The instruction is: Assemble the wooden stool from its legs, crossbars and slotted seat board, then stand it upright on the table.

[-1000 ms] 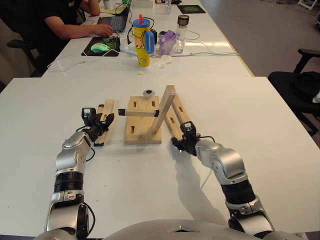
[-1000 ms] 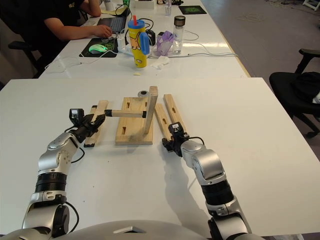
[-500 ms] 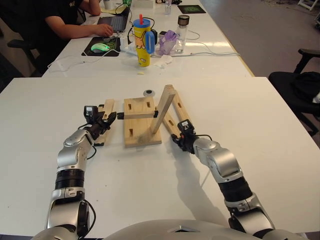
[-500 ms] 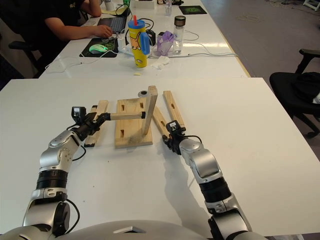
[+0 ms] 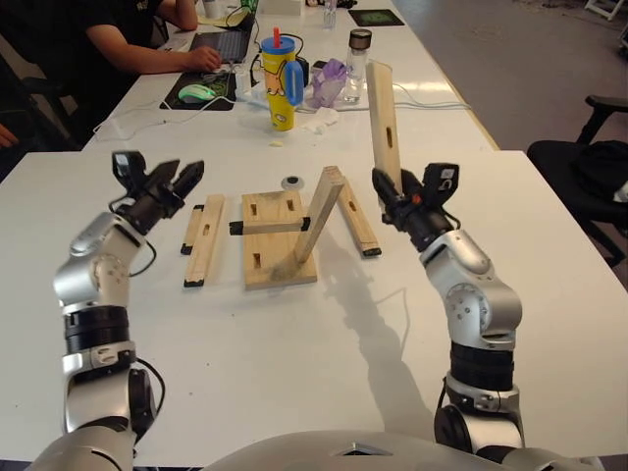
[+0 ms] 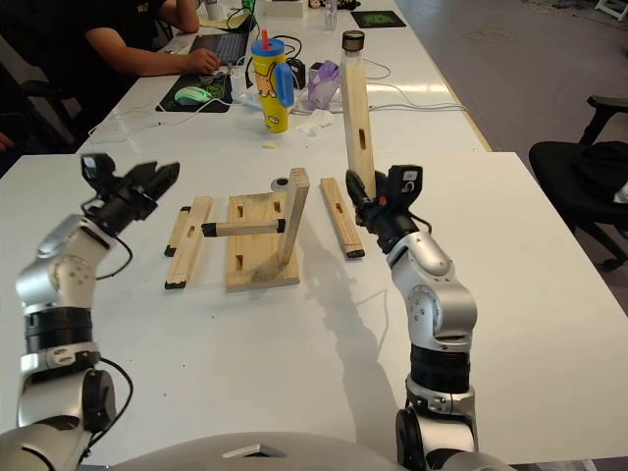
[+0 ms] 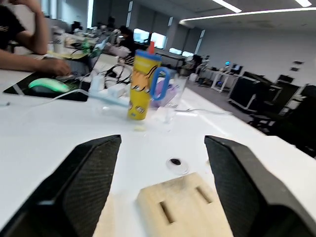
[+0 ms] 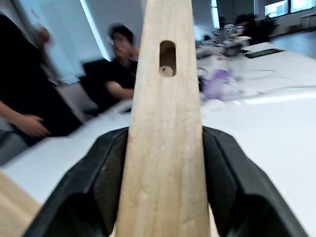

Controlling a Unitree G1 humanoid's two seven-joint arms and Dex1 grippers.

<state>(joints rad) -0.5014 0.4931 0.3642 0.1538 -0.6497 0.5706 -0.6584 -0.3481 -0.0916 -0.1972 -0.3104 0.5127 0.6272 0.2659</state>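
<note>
The slotted seat board [image 5: 267,247] lies flat mid-table. One leg [image 5: 320,218] stands tilted in it, with a dark-tipped crossbar [image 5: 270,227] sticking out towards my left. My right gripper [image 5: 394,201] is raised over the table, shut on the lower end of another wooden leg [image 5: 383,116] that points upward; its fingers [image 8: 106,182] flank that leg [image 8: 165,123]. A further leg [image 5: 358,218] lies right of the board, and two wooden pieces [image 5: 204,240] lie left of it. My left gripper [image 5: 175,177] hovers open above the table's left, holding nothing, its fingers [image 7: 89,182] spread wide.
A small round object [image 5: 291,183] lies just behind the seat board. On the far table stand a yellow cup [image 5: 280,83] and a bottle [image 5: 358,64], with a person at a laptop. A black chair [image 5: 589,167] is off the right edge.
My right gripper lifted a leg off the table and swung it upright. My left gripper rose straight up, away from the crossbar and the pieces there.
</note>
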